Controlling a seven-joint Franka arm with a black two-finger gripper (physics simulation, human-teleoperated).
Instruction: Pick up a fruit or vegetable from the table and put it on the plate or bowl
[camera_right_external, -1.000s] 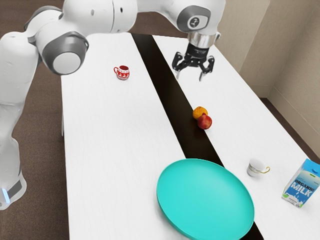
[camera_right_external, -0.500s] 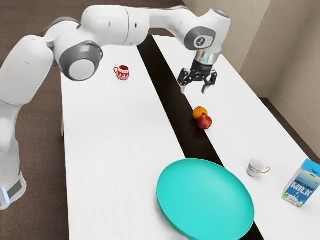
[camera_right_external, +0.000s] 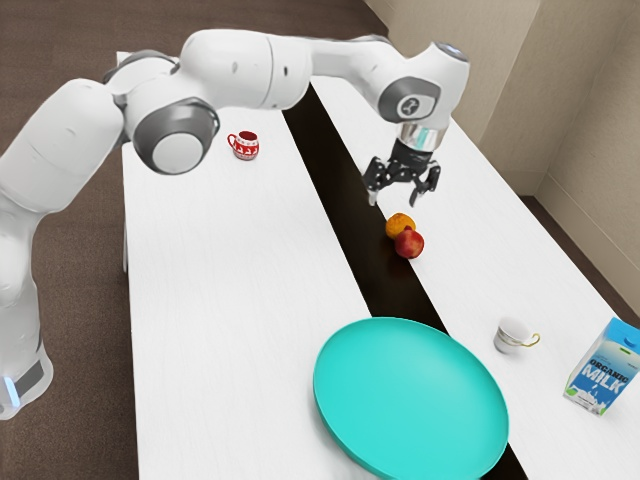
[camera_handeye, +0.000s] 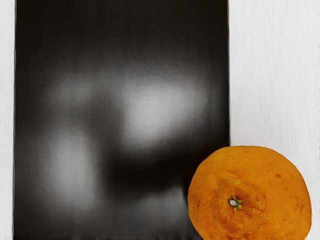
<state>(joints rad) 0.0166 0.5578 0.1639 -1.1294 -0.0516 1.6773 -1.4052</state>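
Above the dark strip (camera_right_external: 322, 128) that runs down the middle of the white surface (camera_right_external: 220, 300), the black hand (camera_right_external: 404, 193) hovers w/ fingers spread, nothing between them. It hangs just over and slightly up-strip of the orange (camera_right_external: 400, 224), not touching it.

The orange is round, w/ dimpled peel, and sits at the strip's edge on the exterior view's right side. A red apple (camera_right_external: 409, 243), smooth and glossy, touches it on the side nearer the plate. In the wrist view the orange (camera_handeye: 250, 192) shows its pitted skin and a small greenish stem scar facing up. It lies partly on the glossy black strip (camera_handeye: 120, 120), partly on the faintly grained white top (camera_handeye: 270, 65). The strip carries soft blurred reflections.

The plate (camera_right_external: 410, 395) is a wide, shallow teal disc w/ a smooth matte face. It lies across the strip near the surface's front edge, well apart from both fruits.

Other items:
- A small red patterned mug (camera_right_external: 243, 145) on the exterior view's left half.
- A white cup (camera_right_external: 513, 335) w/ a thin gold handle, near the plate.
- A blue-and-white milk carton (camera_right_external: 606, 368) at the exterior view's far right.
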